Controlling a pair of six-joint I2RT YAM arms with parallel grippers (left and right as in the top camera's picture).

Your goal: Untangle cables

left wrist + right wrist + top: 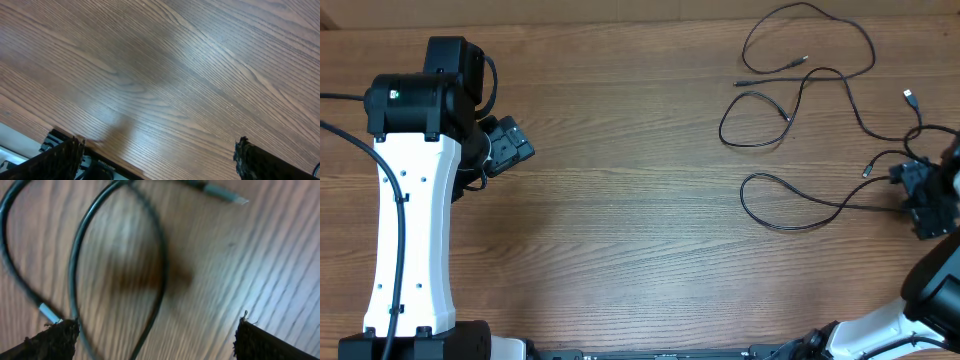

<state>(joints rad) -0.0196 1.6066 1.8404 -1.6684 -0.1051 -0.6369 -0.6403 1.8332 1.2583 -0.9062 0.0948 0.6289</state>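
Wood-grain counter [620, 250] fills all three views.

Left side: the white left arm [410, 220] stands along the left edge. The left hand [510, 147] hangs over bare wood, well apart from the cables. In the left wrist view its fingers [60, 159] sit at the two lower corners, spread wide, with only bare counter between them. The hand holds nothing.

Cables [790, 120]: they lie on the far right part of the counter as loose black loops, spread out rather than coiled together. The largest loop [865, 45] is at the top. A smaller loop [725, 135] lies below it. A third loop [760, 215] lies nearer the front, and its strand runs right toward the right hand. A pale plug [910, 97] lies near the right edge.

Right side: the right hand [925, 200] is at the right edge, over the strand ends. The right wrist view is blurred, but it shows the fingertips [265, 342] set wide apart. A dark cable loop [162, 270] lies on the wood between and beyond them. A silvery tip [225, 193] lies at the top. One strand passes just beside the lower-left fingertip; contact cannot be judged. Nothing is clamped.
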